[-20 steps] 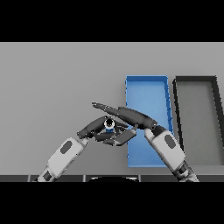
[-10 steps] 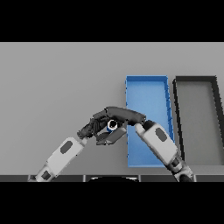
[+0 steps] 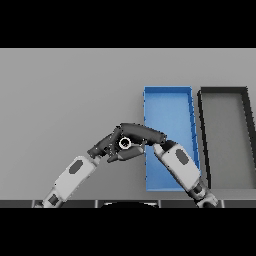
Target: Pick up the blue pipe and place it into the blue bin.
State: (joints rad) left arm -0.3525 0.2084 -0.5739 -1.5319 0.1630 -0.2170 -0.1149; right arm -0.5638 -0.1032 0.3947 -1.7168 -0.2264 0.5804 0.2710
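The blue pipe (image 3: 125, 143) shows end-on as a small pale ring just left of the blue bin (image 3: 169, 112). My right hand (image 3: 142, 133) reaches in from the lower right across the bin's left wall, its fingers curled round the far side of the pipe. From the lower left comes my left hand (image 3: 106, 146), whose fairly straight fingers lie beside and under the pipe. Most of the pipe's body is hidden between the two hands.
A black bin (image 3: 227, 135) stands right of the blue bin, its long side parallel to it. My right forearm (image 3: 179, 164) lies over the near half of the blue bin. Bare grey table stretches to the left and back.
My right hand's fingers, straight above the pipe a second ago, have come down and curled round it. Both hands have closed in on the pipe.
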